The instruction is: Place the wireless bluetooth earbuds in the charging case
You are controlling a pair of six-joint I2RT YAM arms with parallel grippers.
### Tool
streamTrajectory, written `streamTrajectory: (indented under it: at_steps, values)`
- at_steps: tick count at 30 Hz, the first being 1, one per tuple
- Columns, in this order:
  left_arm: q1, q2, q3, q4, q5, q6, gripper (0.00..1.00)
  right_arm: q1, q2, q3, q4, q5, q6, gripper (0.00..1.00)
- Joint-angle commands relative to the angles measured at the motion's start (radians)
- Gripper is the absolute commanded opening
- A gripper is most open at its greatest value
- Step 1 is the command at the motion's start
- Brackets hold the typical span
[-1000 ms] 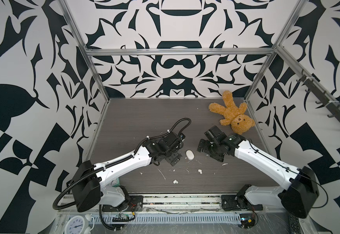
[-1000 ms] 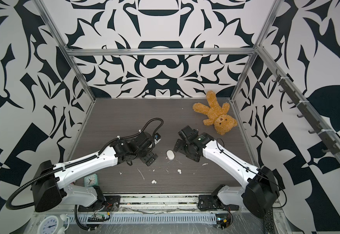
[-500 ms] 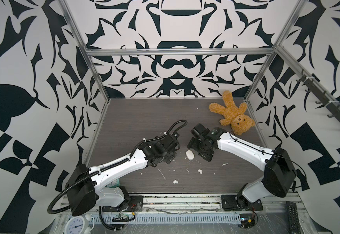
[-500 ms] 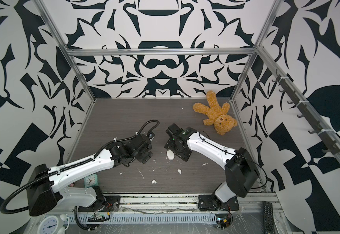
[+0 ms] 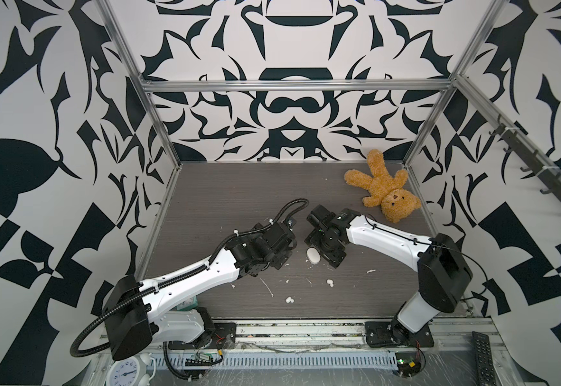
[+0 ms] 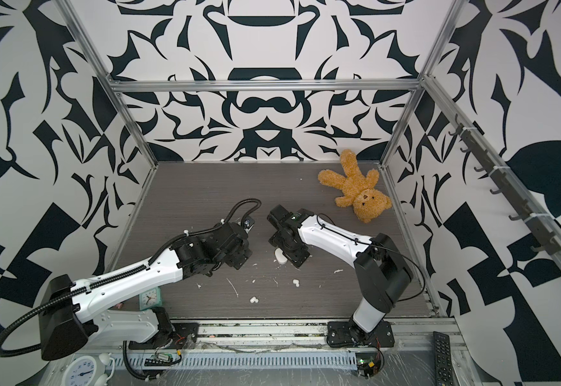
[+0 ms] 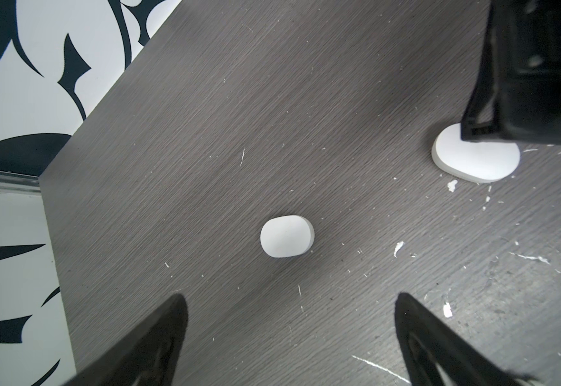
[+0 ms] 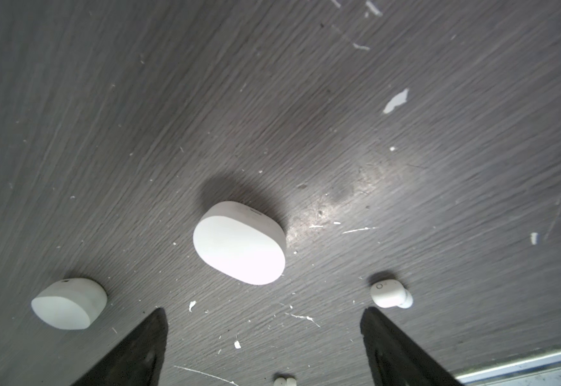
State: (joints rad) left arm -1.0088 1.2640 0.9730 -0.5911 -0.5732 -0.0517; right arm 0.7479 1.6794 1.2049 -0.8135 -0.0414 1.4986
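One closed case (image 8: 239, 244) under spread R gripper (image 8: 264, 310).

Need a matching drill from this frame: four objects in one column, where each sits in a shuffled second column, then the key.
Things
1. teddy bear
2. remote control
3. white alarm clock
4. white charging case (the one visible in both top views)

Places
A. off the table, beyond its near edge, left side
B. mid-table, close by the right gripper
C. on the table, far right corner
D. off the table, beyond its near edge, right side

Pairs: 1-C, 2-D, 3-A, 4-B
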Motion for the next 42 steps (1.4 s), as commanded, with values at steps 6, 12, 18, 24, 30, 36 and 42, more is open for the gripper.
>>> streamTrajectory:
  at_steps: [6, 12, 18, 24, 30, 36, 42]
  values:
    - [-0.017, -0.021, -0.012, -0.001, -0.025, 0.004, 0.99, 0.007, 0.083, 0.081, -0.008, -0.028, 0.022, 0.89]
    - [-0.027, -0.015, -0.012, 0.0, -0.027, 0.008, 0.99, 0.007, 0.113, 0.083, -0.009, -0.036, 0.029, 0.85]
    - [-0.031, -0.009, -0.011, -0.002, -0.027, 0.01, 0.99, 0.007, 0.14, 0.081, -0.002, -0.057, 0.03, 0.81]
    - [-0.033, -0.005, -0.011, -0.001, -0.026, 0.009, 0.99, 0.005, 0.155, 0.082, 0.013, -0.057, 0.033, 0.77]
    - [-0.037, 0.003, -0.012, -0.004, -0.025, 0.011, 0.99, 0.0, 0.151, 0.075, 0.023, -0.046, 0.041, 0.75]
    - [-0.043, 0.003, -0.01, -0.006, -0.025, 0.012, 0.99, -0.005, 0.143, 0.058, 0.046, -0.055, 0.062, 0.75]
    - [-0.046, 0.042, -0.01, -0.008, -0.025, 0.013, 0.99, -0.012, 0.134, 0.047, 0.065, -0.06, 0.083, 0.76]
